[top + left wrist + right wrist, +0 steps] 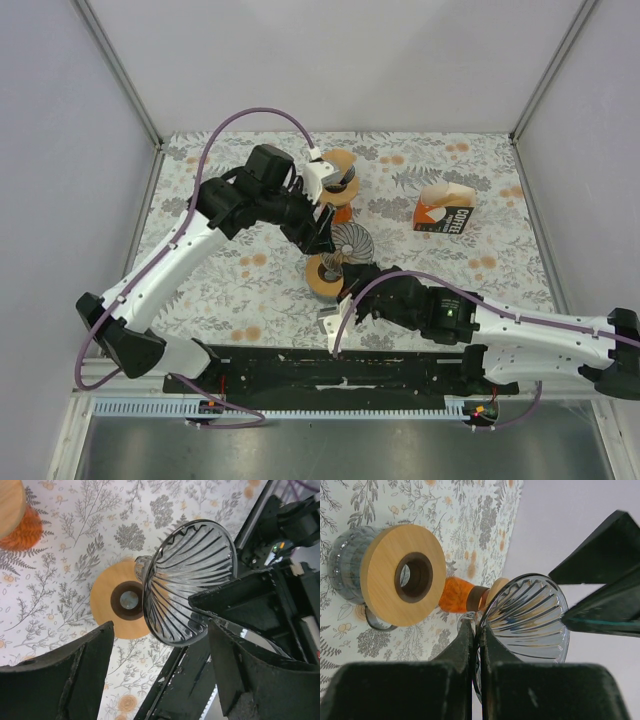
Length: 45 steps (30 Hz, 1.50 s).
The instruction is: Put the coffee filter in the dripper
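Ribbed clear glass dripper, rim pinched by right gripper; left gripper, gaping open, should next close on the dripper's rim.

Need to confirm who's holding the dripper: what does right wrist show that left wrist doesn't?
Right wrist only: the right gripper shut on the rim of the glass dripper, and the glass body of the vessel under the wooden ring.
Left wrist only: the black body of the right arm.
Both: the dripper, the wooden ring, an orange piece and the floral cloth.
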### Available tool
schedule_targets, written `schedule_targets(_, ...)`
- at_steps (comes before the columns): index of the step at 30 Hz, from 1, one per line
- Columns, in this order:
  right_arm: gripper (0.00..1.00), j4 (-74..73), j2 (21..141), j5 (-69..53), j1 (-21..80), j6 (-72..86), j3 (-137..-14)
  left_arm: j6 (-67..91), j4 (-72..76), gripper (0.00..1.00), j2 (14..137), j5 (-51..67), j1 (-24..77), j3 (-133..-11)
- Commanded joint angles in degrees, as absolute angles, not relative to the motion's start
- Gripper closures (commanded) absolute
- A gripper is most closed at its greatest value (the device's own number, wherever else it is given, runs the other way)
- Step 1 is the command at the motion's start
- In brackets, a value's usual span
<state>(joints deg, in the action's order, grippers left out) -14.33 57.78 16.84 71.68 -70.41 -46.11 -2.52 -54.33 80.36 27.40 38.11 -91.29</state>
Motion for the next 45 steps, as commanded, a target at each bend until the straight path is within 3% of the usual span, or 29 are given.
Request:
schedule_targets(1, 1.00, -8.70, 58.80, 15.65, 72.86, -74.97, -49.48, -5.19, -54.32, 0.32, 81.65, 21.19, 39.64, -90.09)
schedule_targets(7, 1.00, -6.77, 58.71, 13.36, 72.86, -73.31, -49.04, -4.04, -53.88, 0.69, 82.70, 19.86, 39.73, -89.65)
schedule_targets(10, 1.00, -6.24, 58.36, 13.45, 72.86, -71.11, -48.87, -3.69, -53.79, 0.95, 82.88, 19.95, 39.64, -89.74)
schedule_targets(12, 1.00, -5.46, 57.92, 13.27, 72.86, -68.31, -48.87, -2.90, -53.88, 0.98, 83.14, 19.86, 39.64, -89.65)
schedule_targets(13, 0.95, -5.19, 57.75, 13.62, 72.86, -66.20, -49.22, -2.38, -53.88, 0.98, 83.41, 19.69, 39.46, -89.47)
schedule_targets(16, 0.47, -3.87, 57.57, 16.51, 72.77, -56.81, -51.49, -0.62, -53.53, 0.98, 84.02, 18.11, 38.15, -88.95)
schedule_targets(17, 0.36, -3.78, 57.31, 17.48, 72.60, -52.51, -52.63, 1.82, -53.35, 0.98, 84.28, 17.93, 37.36, -88.77)
schedule_targets(21, 0.10, -4.04, 53.80, 14.86, 70.85, -34.23, -56.07, 5.09, -52.47, 0.98, 84.90, 18.54, 34.64, -88.16)
schedule_targets(23, 0.02, -5.17, 52.65, 14.94, 68.31, -22.56, -58.26, 6.50, -51.77, 0.98, 84.82, 19.86, 34.02, -87.89)
schedule_targets(29, 0.21, -19.31, 56.67, 15.99, 53.89, 9.37, -65.55, 10.19, -50.54, 0.98, 84.20, 25.12, 31.03, -85.70)
schedule_targets(38, 0.23, -31.20, 69.86, 14.33, 53.35, 18.28, -72.07, 14.41, -48.17, 0.98, 82.27, 32.95, 28.30, -80.60)
schedule_targets(42, 0.36, -32.25, 73.64, 12.84, 52.74, 18.72, -71.54, 14.94, -47.90, 0.98, 82.35, 33.75, 28.13, -79.89)
schedule_targets(45, 0.56, -32.17, 75.76, 10.21, 51.59, 18.90, -71.37, 15.64, -47.29, 0.98, 82.53, 35.50, 28.13, -79.45)
